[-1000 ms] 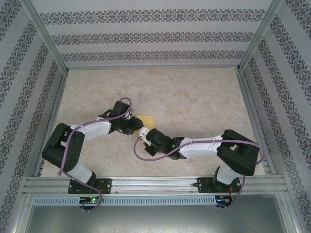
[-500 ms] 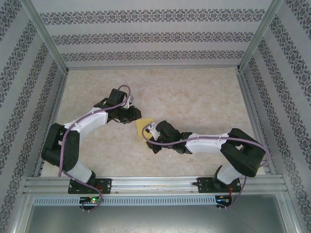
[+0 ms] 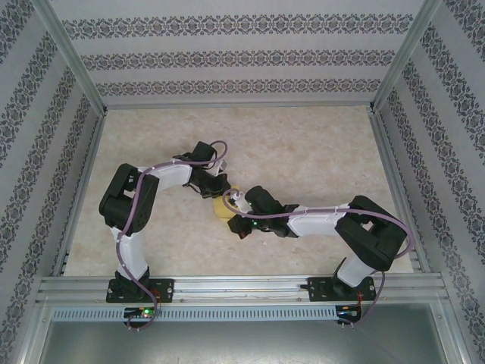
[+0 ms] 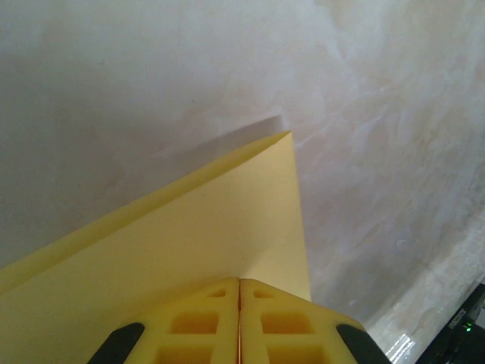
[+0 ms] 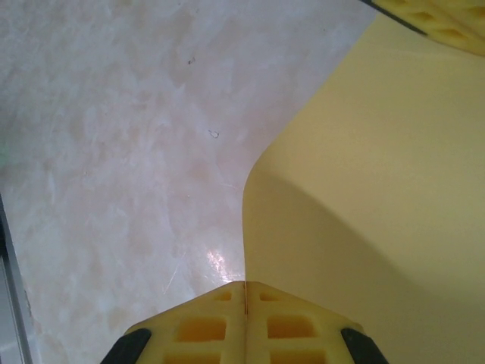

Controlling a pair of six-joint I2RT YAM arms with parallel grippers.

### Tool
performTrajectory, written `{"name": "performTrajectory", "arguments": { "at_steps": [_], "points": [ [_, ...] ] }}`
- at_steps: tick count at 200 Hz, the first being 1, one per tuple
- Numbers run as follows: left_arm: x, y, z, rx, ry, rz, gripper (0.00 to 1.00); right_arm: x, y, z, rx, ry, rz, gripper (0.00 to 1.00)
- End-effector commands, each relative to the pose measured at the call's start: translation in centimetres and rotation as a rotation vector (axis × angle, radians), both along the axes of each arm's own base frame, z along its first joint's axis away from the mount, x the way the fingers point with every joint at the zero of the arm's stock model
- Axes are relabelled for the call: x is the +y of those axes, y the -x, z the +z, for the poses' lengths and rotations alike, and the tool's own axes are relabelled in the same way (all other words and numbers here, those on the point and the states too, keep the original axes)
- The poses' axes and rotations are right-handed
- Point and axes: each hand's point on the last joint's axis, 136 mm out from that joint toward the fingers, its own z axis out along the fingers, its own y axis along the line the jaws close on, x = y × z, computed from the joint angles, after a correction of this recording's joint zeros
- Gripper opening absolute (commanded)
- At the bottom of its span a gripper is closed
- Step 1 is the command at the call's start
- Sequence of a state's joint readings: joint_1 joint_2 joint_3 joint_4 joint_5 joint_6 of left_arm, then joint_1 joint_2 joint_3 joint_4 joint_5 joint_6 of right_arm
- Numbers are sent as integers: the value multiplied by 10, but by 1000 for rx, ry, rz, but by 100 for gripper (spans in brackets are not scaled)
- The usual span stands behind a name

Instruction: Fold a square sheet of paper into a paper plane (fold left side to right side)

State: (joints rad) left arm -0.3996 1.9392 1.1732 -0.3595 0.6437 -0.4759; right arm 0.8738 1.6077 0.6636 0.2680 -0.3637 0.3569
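Both grippers pinching the paper, mid-fold

We've got the yellow sheet of paper curling up off the table near its middle, between the two arms. The left gripper has its fingers pressed tight on one edge, and the right gripper is clamped on another, the paper bowing between them. To do this well, we reckon: carry left edge over to right, match the corners, lower it, then crease.

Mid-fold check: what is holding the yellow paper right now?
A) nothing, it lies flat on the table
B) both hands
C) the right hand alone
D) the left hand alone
B: the left hand and the right hand are each shut on an edge of the paper.
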Motion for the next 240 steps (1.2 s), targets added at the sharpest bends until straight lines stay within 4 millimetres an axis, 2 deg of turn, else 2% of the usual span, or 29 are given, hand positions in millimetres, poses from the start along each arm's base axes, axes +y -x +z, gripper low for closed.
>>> {"name": "performTrajectory", "arguments": {
  "at_steps": [1,74,128,240],
  "points": [
    [-4,5,-9,8,-19,-51,7,1,0,-1,42,-29,-3,0],
    [4,13,-37,20,-114,-98,3,-18,-18,-8,157,-22,-118,0],
    [1,15,-39,17,-129,-110,2,-28,-29,-12,193,2,-173,0],
    [-1,15,-40,13,-142,-117,2,-35,-45,-21,177,92,-212,0]
  ]
}}
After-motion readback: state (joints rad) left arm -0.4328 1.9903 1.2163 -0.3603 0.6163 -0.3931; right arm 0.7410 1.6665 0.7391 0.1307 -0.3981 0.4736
